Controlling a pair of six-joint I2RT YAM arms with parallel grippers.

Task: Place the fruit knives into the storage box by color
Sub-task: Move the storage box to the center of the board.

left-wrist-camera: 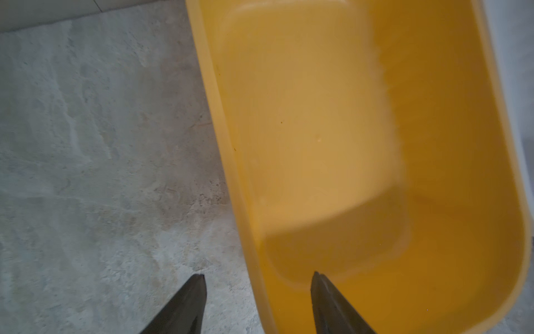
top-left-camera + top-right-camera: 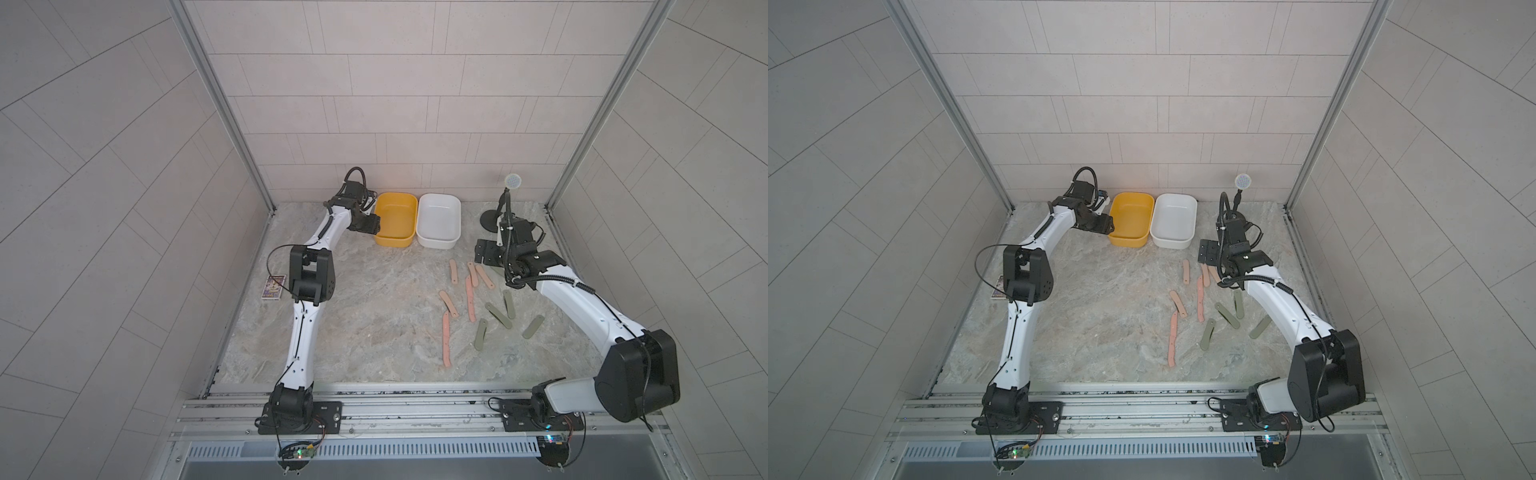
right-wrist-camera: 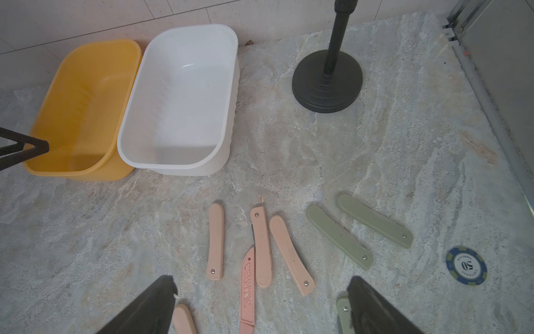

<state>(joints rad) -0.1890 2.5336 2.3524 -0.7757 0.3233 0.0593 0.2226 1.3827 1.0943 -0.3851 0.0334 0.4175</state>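
Left claw (image 1: 258,284) is partly spread and straddles a side wall of the yellow box (image 1: 433,144), one finger inside and one outside. It may be grazing the rim, but we cannot be sure. We see nothing gripped.

Right claw (image 3: 261,282) gapes wide and empty above the fruit knives (image 2: 471,299).

Pink knives (image 3: 216,245) and green knives (image 3: 339,237) lie loose on the desk (image 2: 374,324), near the white box (image 2: 438,243) and apart from it.

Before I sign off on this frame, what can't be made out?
- Left fingers: only the tips show in the left wrist view, so contact with the yellow box is unclear.
- Pink knife and green knife: partly hidden by the right fingers in the right wrist view.
- Card box: print too small in both top views.
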